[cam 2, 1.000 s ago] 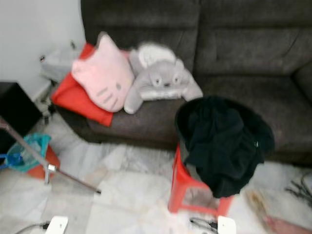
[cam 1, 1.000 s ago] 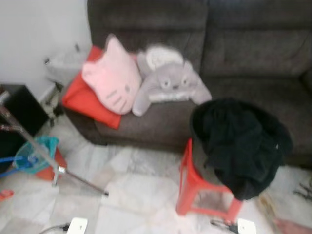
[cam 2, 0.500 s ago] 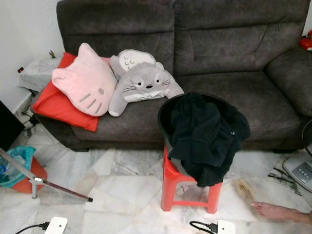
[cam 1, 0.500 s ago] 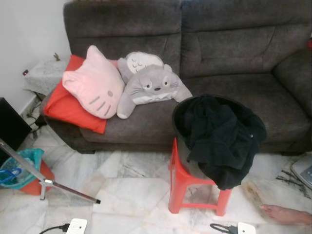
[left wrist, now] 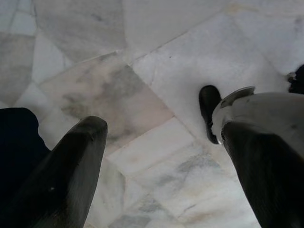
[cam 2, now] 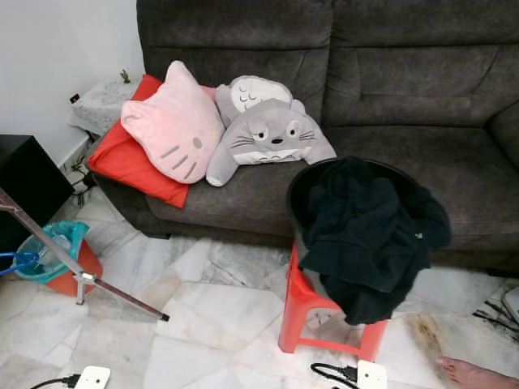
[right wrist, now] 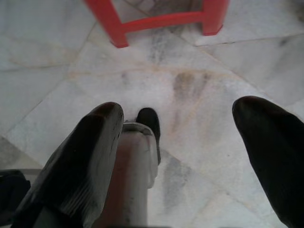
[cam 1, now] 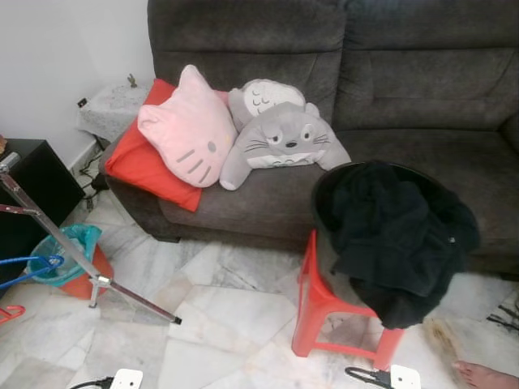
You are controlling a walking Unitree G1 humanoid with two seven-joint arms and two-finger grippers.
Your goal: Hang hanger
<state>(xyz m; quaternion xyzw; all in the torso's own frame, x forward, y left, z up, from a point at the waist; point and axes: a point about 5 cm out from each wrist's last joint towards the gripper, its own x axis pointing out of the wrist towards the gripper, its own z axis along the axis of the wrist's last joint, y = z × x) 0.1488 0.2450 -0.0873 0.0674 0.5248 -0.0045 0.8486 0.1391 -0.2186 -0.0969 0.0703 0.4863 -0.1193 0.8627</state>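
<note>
Both arms hanging idle, left pincer (left wrist: 161, 156) and right pincer (right wrist: 185, 152) spread apart and empty above the marble floor (cam 1: 219, 324), so nothing picked up yet. Blue hanger (cam 1: 28, 266) at far left, hooked near the slanting metal rack leg (cam 1: 57, 239), with a red hanger (cam 1: 10, 313) lower down. Black clothes (cam 1: 401, 235) heaped in a basket on the red stool (cam 1: 320, 312), near the sofa (cam 1: 405, 97), probably awaiting hanging.
</note>
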